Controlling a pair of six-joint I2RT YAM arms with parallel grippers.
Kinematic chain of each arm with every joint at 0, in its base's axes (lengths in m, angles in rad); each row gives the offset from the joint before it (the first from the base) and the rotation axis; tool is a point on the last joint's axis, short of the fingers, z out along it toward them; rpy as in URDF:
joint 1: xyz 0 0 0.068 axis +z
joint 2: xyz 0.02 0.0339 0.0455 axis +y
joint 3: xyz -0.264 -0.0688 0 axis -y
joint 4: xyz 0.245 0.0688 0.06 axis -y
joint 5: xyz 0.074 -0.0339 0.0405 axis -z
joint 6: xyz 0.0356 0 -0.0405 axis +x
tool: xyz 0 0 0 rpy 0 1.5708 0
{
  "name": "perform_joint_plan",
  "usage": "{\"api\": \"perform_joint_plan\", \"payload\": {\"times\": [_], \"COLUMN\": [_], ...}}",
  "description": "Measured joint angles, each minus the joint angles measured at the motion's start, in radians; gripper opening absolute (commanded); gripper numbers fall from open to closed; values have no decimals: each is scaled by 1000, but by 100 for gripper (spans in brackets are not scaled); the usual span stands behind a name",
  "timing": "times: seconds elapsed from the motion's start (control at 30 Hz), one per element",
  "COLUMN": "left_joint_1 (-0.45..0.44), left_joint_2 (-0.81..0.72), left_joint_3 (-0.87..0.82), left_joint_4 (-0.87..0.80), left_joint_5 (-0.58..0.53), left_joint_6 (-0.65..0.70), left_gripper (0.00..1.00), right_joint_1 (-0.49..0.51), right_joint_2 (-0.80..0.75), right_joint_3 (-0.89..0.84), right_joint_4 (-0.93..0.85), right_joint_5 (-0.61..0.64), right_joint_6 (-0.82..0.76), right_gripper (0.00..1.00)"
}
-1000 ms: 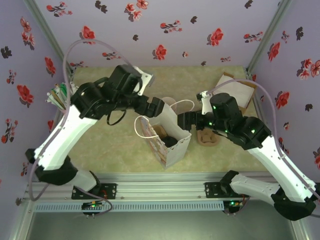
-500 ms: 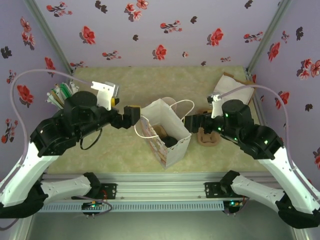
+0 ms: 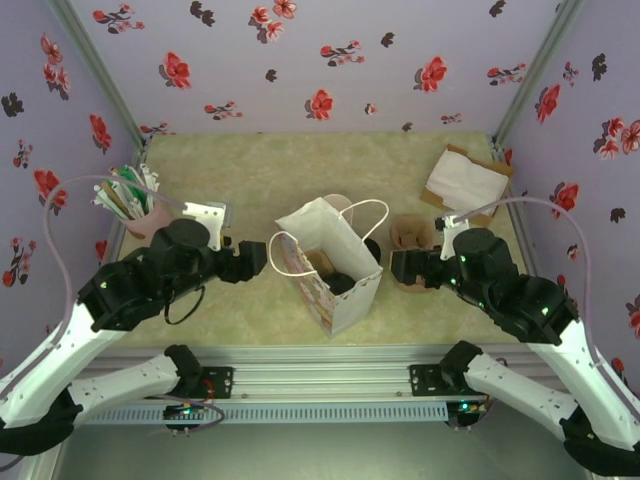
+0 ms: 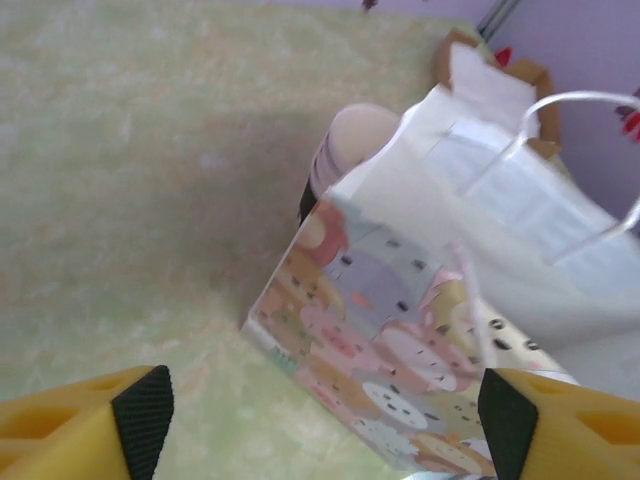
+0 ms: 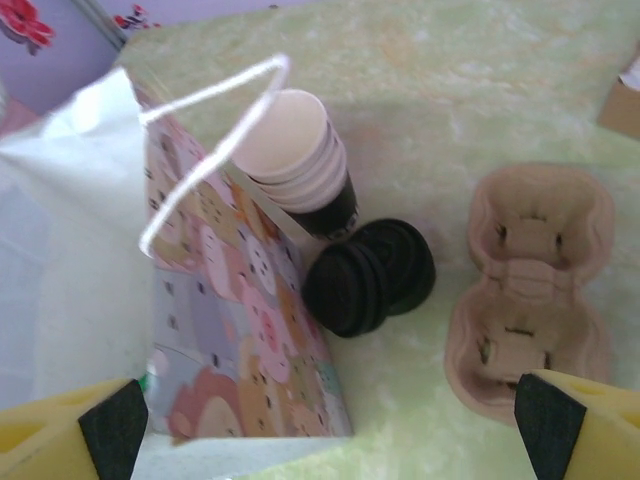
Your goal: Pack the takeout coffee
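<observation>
**While both arms backed away, the coffee sat in the bag**

As you pulled clear, the takeout coffee (image 3: 341,284) showed as a dark round top low inside the paper bag (image 3: 345,310). The bag stood upright mid-counter (image 3: 250,170). Left fingers (image 4: 143,405) were spread wide with nothing between them, just left of the bag. Right fingers (image 5: 545,425) were spread too and empty, to the bag's right, near the pulp carrier (image 5: 530,270).

Step, as I judged it: retreat after the drop. Doing it well meant drawing straight back and level, clear of the white cord handles (image 4: 575,97). The bag looked light and would likely tip at a nudge. On the right you also had the loose lids (image 5: 372,275) and the cup stack (image 5: 300,150) just beside the bag wall, best left untouched.

Against a second earlier: the left arm had reached over the bag, fingers at its mouth. Half a second back they were beside its left edge, and at this moment they were farther off. The right arm had drawn toward its base, uncovering more of the carrier. The bag had not shifted.
</observation>
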State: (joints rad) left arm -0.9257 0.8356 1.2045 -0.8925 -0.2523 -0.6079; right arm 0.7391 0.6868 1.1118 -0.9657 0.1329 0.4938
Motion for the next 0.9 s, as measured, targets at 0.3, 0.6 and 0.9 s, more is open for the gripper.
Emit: {"api": "perform_joint_plan", "payload": {"times": [0.3,0.6,0.9], "left_joint_1": [0,1,17], "left_joint_2": [-49,-48,37], "left_joint_3": [-211,-396,-515], "left_joint_4": [24,176,402], "left_joint_5": [6,53,119], "left_joint_6": [-118,-223,-298], "left_gripper": [55,41,37], "right_joint_1": [0,0,0], "right_joint_2": [-94,-107,-85], "right_joint_3": [-148,-338,-464], "right_joint_4": [-61,-34,96], "right_joint_5": [14,-36,-118], "right_joint_6": [126,222,266], "right_gripper": [78,51,52]}}
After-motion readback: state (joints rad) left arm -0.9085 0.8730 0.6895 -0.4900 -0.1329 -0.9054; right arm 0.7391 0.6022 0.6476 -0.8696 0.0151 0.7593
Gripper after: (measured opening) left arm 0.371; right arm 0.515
